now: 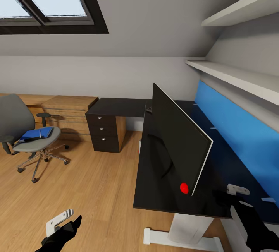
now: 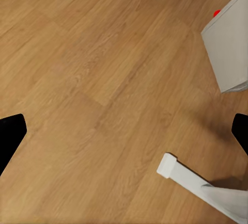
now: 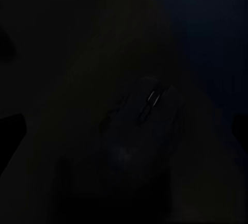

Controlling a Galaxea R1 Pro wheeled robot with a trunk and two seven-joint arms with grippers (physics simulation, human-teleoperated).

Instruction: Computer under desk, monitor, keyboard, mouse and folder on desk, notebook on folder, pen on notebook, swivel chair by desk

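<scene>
Floor point(image 1: 97, 190) lies open between swivel chair point(image 1: 27, 136) and desk point(image 1: 155, 190). Monitor point(image 1: 180, 153) stands near the desk's front edge. Left gripper point(image 2: 124, 131) hovers, fingers spread. Right gripper point(image 1: 232, 198) over the desktop: spread unclear; mouse point(image 3: 147, 110) barely discernible in darkness.

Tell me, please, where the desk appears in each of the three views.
Head view: desk, black top at centre right, white foot at the bottom edge.
Left wrist view: its white foot, lower right corner.
Right wrist view: very dark; probably the black top, beneath a mouse-like shape.
Shared landmark: the white foot, in head and left wrist views.
</scene>
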